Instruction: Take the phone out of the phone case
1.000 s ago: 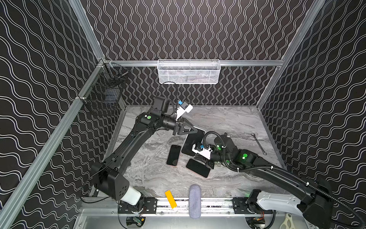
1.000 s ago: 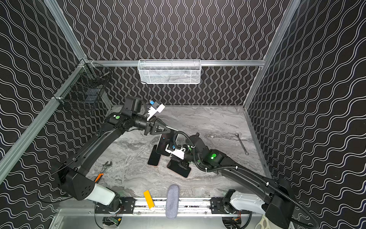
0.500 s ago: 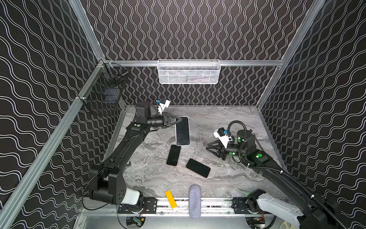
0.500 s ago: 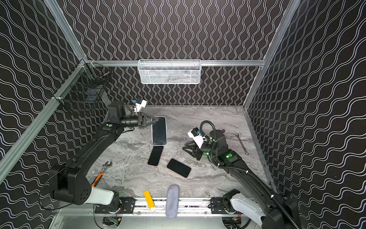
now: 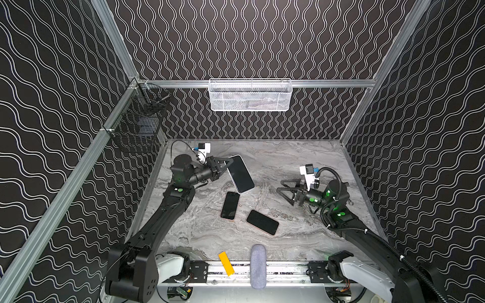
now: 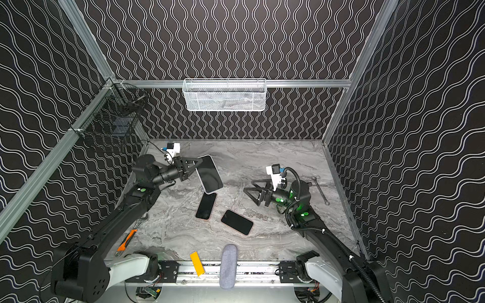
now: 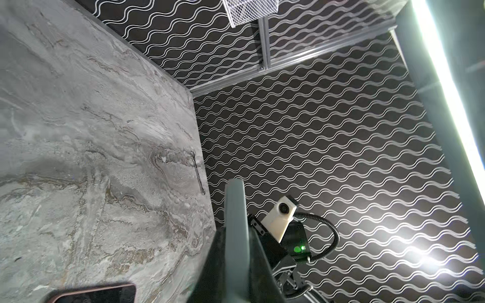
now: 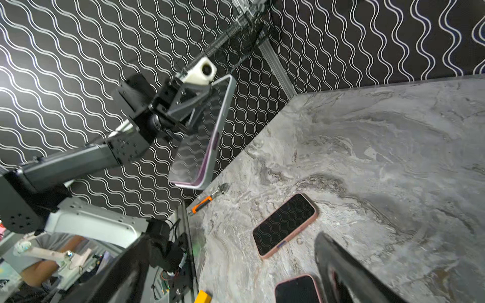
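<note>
Currently the left hand (image 5: 228,162) clamps the cased phone (image 5: 241,173) aloft, long axis eleven-to-five o'clock, while the released, empty right hand (image 5: 280,185) stands at its three o'clock.

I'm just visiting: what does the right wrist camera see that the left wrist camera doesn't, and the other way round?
Only the right wrist view gives a clear look at the left end effector shut on the edge of the cased phone, held in the air, plus an orange-handled tool. Only the left wrist view shows the wrench by the wall and the right arm's white camera. Both show the marble table and a pink-edged phone lying flat on it.
</note>
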